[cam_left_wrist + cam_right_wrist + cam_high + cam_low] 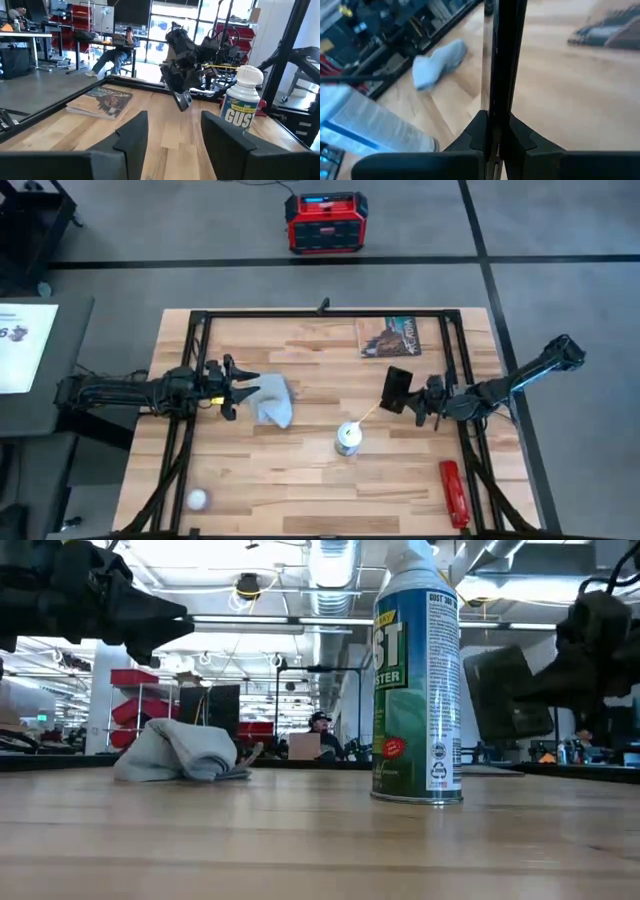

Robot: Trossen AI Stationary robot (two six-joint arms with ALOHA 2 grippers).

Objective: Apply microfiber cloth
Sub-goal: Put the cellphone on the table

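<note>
1. Your left gripper [237, 387] hangs open just beside the crumpled microfiber cloth [273, 401] lying on the table [300, 470].
2. Your right wrist view shows the right gripper [498, 131] clamped on the phone [502, 55].

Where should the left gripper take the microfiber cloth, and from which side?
Probably the raised, bunched fold at the end of the microfiber cloth nearest the left gripper, coming from above. In the low view the cloth lies crumpled in a mound, so the hump offers more to pinch than its flat edges. The gripper is open.
</note>
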